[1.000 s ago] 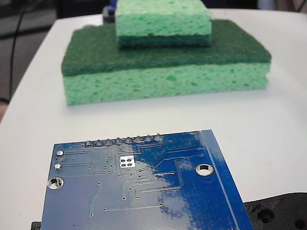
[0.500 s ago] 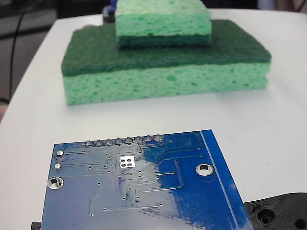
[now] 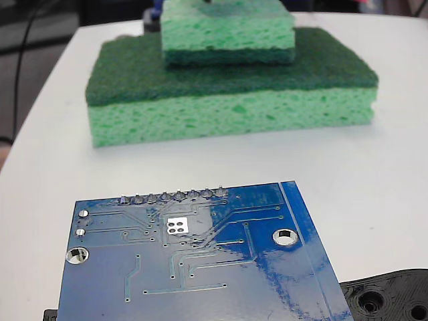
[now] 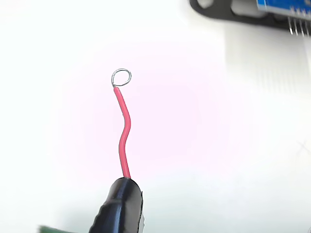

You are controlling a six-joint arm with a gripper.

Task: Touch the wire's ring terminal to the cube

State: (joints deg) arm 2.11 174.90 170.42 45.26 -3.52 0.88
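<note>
1. Hanging over bare white tabletop [image 4: 204,145] in the wrist view: ring terminal [image 4: 121,77] on red wire [image 4: 124,133], touching nothing but the claw.
2. Claw visible; it grips the red wire.
3. Circuit board [image 3: 194,261] cut off below; sponges [image 3: 227,87] blurred; no cube made out.

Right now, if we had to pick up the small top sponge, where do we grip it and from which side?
Probably from above, gripper closing on the small sponge's two opposite side walls. It lies flat on the larger sponge's dark scouring face, walls exposed and upright, set back from the edges.
</note>
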